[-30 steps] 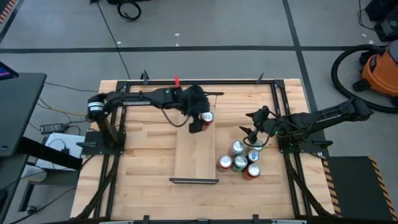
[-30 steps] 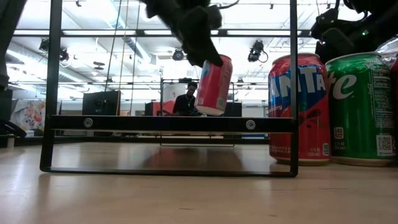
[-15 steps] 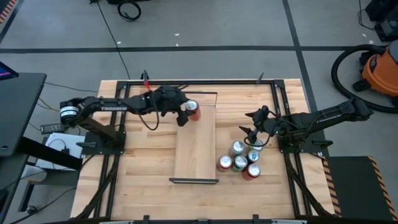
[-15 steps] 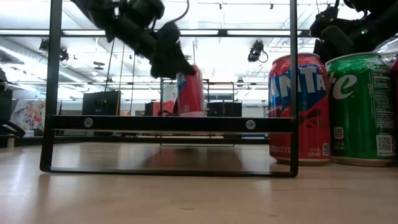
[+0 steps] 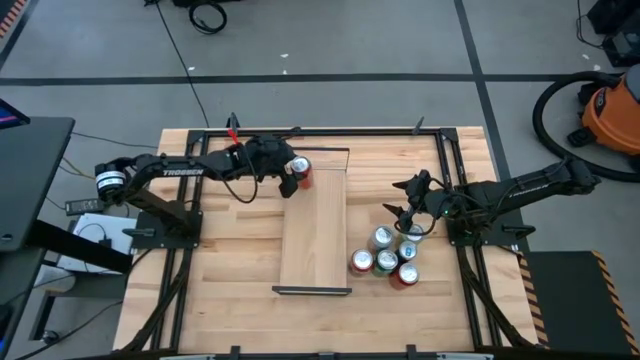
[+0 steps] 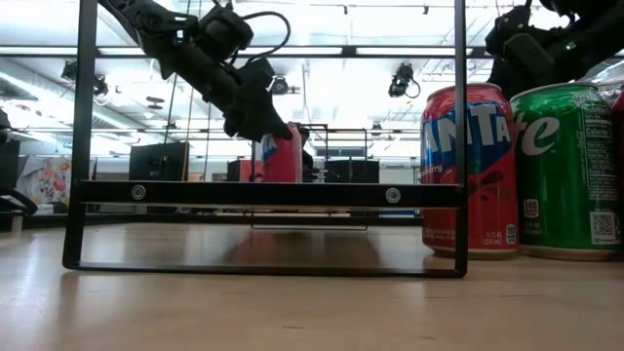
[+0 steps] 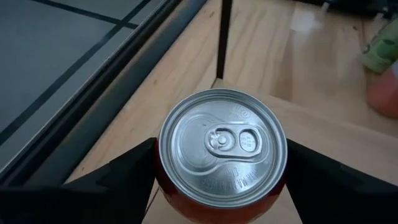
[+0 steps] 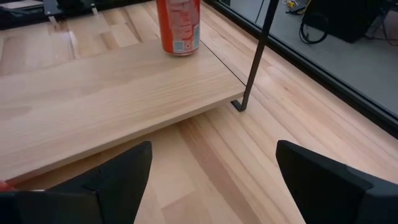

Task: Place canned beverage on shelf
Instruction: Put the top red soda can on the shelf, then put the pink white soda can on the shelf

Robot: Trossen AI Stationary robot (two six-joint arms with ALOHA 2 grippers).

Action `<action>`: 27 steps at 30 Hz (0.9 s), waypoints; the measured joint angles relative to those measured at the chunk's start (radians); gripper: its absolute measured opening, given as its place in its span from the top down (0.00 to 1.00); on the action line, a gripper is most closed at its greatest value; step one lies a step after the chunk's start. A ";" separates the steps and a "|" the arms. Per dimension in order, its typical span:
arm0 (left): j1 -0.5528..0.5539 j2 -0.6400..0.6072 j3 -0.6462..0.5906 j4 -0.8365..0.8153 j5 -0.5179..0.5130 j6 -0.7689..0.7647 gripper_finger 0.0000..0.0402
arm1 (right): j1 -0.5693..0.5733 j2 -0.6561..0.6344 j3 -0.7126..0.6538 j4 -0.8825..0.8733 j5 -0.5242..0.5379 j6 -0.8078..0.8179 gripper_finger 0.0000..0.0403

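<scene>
Red, the can [image 5: 302, 173] stands upright on the far left corner of the shelf [image 5: 315, 235], by its black end frame. My left gripper [image 5: 290, 176] sits around it, fingers [image 7: 127, 168] on either side, but I cannot tell whether they are gripping or have let go. My right gripper [image 5: 403, 213] waits with fingers apart over the cluster of cans [image 5: 388, 257] right of the shelf, holding nothing.
</scene>
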 joint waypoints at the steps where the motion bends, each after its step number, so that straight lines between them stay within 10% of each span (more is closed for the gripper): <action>1: 0.000 0.000 0.000 0.000 0.001 0.001 0.21 | 0.000 0.000 0.000 0.000 0.000 0.000 0.12; 27: -0.029 -0.036 0.020 -0.099 -0.005 0.003 0.01 | 0.000 0.000 0.000 0.000 0.000 -0.002 0.12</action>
